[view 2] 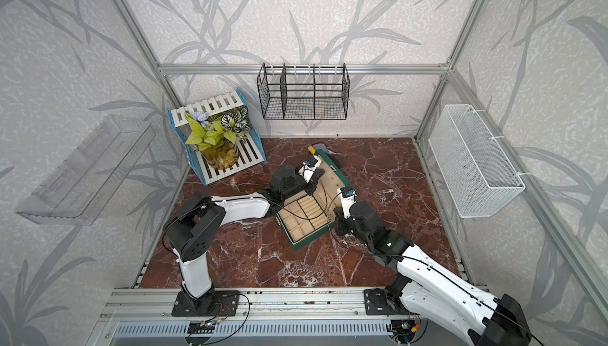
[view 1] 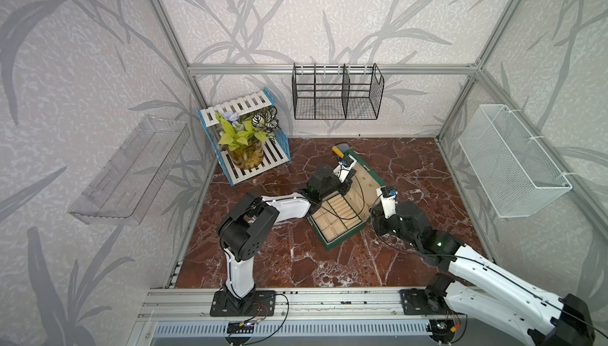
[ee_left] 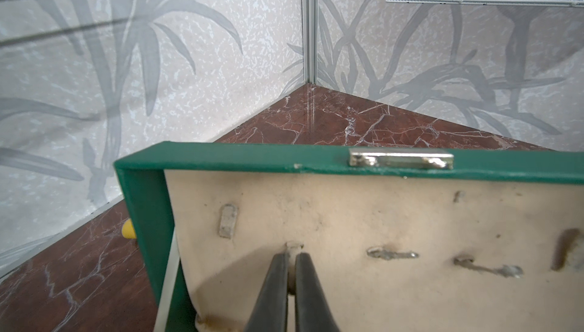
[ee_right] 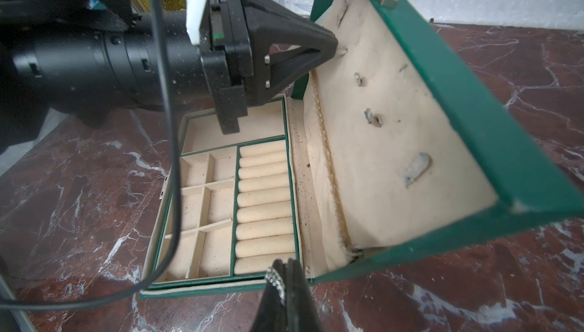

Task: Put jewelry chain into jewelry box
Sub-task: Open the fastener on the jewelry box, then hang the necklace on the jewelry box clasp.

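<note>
The jewelry box (ee_right: 474, 109) lies open in the middle of the marble table (view 1: 411, 170), with its lid raised. The right gripper (ee_right: 286, 264) is clenched on the jewelry chain (ee_right: 275, 280) — a short silvery piece shows at its tips, just over the box's right edge, beside the ring rolls (ee_right: 265, 201). The left gripper (ee_left: 292, 256) meets a lid hook (ee_left: 294, 246). Its jaws stand slightly apart — I cannot tell if it grasps anything.

text: none legible | labels/brands: none legible | numbers/signs: none legible

Top pair high; wrist cams near jewelry box (ee_right: 458, 99)
</note>
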You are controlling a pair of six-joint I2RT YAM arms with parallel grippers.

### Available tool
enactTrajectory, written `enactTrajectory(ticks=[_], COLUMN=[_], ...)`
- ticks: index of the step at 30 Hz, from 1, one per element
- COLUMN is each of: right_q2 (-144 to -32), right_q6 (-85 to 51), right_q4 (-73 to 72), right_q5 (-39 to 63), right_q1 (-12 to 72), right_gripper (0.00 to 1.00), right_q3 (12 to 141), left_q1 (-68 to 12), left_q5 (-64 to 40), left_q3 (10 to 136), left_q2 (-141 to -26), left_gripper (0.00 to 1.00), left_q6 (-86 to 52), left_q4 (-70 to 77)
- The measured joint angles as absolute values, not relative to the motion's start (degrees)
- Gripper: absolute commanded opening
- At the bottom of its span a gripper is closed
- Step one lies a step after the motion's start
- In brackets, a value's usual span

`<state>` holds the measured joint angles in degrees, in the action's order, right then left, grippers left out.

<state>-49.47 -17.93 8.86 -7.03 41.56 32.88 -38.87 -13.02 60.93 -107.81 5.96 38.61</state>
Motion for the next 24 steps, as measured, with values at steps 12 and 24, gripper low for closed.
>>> enactTrajectory(ticks=[12,24], right_q2=[-60.31,-80.34], right_q6=[-16.99,-14.76], right_q4=[17.93,23.09], right_q5=[-7.05,-7.01], right_q1=[41.56,38.83], right_gripper=[0.00,0.00], right_q3=[47.86,66.78], left_q1=[-36.62,-33.34], left_q5=[-8.95,-8.93], left_q3=[56.86,45.67], left_q2=[-91.96,-85.43], left_gripper=[0.52,0.55], left_q6=[3.79,2.31], left_q4=[31.81,31.27])
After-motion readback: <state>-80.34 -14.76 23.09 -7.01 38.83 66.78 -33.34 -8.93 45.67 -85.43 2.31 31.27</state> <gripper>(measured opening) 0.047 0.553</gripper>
